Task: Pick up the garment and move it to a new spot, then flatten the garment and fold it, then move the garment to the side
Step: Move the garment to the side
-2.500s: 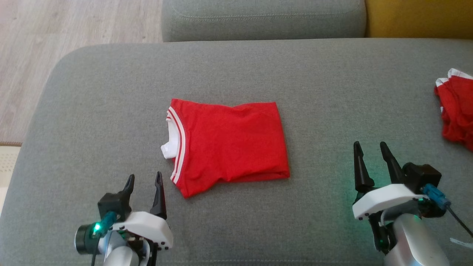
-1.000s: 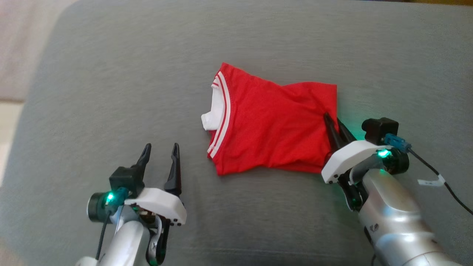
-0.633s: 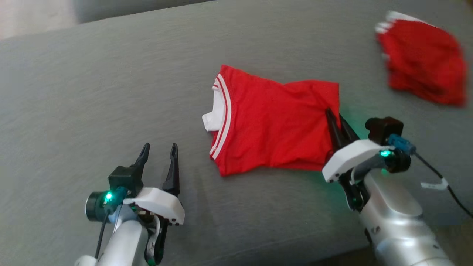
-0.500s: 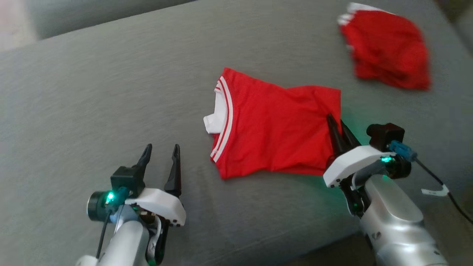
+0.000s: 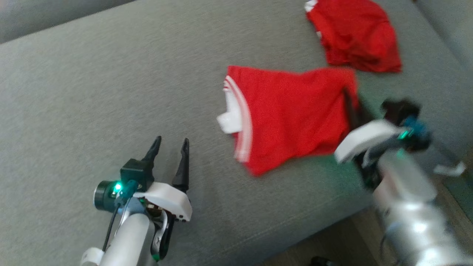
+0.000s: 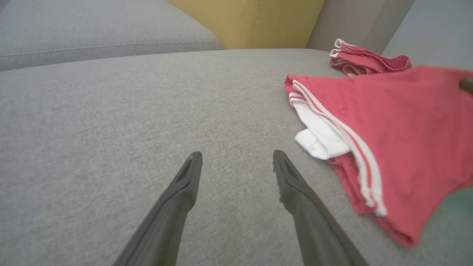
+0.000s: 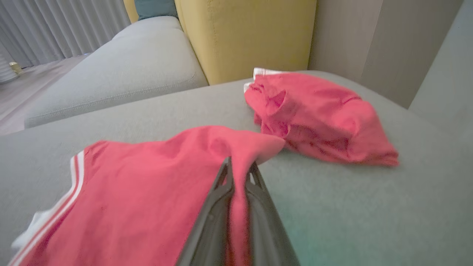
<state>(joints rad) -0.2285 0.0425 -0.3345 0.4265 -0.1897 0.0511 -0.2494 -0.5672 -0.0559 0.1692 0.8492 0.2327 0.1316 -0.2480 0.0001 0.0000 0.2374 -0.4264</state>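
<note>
Folded red white-trimmed T-shirt (image 5: 292, 118) edge now lifted, for dragging aside | right jaws clenched on it | left jaws released

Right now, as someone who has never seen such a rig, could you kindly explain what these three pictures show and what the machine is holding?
This is a wheeled robot with two arms, each ending in a two-fingered tool. One picture looks down from its head. The other two look along each arm's fingers from a camera on the wrist. Everything lies on a grey sofa cushion. The right tool is shut on the edge of a folded red shirt with white stripes, and that edge is raised off the cushion. The left tool hangs open over bare cushion, holding nothing. A second, crumpled red garment lies just beyond the shirt, toward the far right.
</note>
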